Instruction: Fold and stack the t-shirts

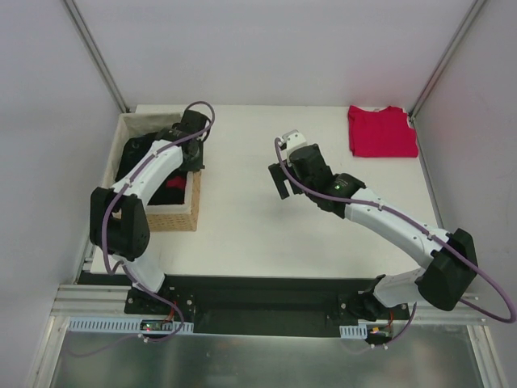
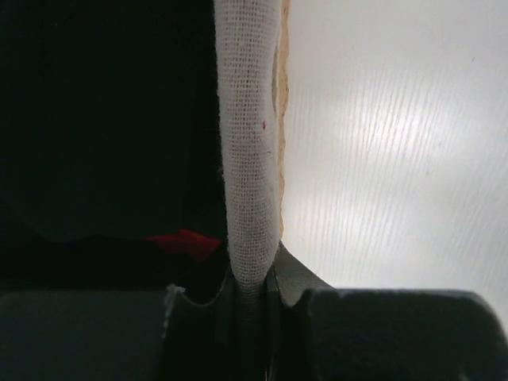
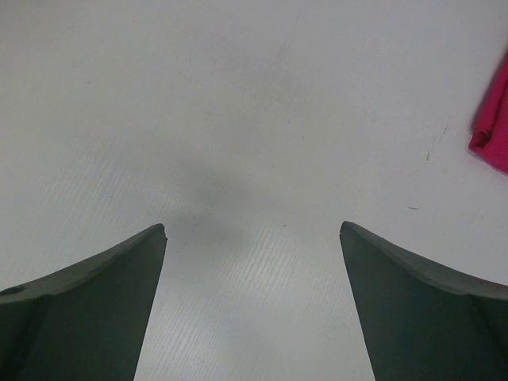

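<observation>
White worktop (image 1: 242, 234); black shirt (image 1: 132, 158) in basket (image 1: 174, 214), just left of left claw (image 2: 252, 286) clenched on its rim; right claw (image 3: 252, 246) released, farther.

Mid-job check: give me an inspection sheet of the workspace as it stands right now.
Surface: white table, a few small dark marks seen.
Job's things: red shirt folded at far right corner; black shirt in the basket, some red cloth beside it.
Clutter: nothing seen.
Grippers: left claw pinching the basket's lined wall; right claw open above the table.
Cables: purple cables along both arms.
Surroundings: pale walls, metal posts.
</observation>
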Motion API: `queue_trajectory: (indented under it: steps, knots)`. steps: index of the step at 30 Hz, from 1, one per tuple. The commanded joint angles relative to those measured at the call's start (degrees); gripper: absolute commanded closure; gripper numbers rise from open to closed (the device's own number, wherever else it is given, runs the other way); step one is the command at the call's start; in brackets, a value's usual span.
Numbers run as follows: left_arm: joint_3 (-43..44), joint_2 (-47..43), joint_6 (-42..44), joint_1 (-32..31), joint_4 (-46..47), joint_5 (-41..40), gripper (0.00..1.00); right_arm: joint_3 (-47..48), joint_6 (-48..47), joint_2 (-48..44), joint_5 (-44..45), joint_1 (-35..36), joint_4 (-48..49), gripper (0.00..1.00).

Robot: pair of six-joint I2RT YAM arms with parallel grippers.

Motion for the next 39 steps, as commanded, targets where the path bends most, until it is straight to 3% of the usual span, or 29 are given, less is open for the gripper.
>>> queue_trajectory:
  steps: [1, 15, 39]
  knots:
    - [-4.9, -8.8, 1.0, 0.4, -4.5, -7.9, 1.00, 1.3, 0.2, 0.2, -0.2, 0.7, 1.8, 0.04]
    - [-17.8, -20.2, -0.7, 3.8, -4.4, -13.3, 1.00, 2.6, -0.4, 1.3, -0.2, 1.8, 1.4, 0.04]
    - [-26.2, -26.6, 7.8, 6.0, -3.6, -3.1, 1.00, 3.4, -0.8, 2.5, -0.3, 2.6, 1.7, 0.04]
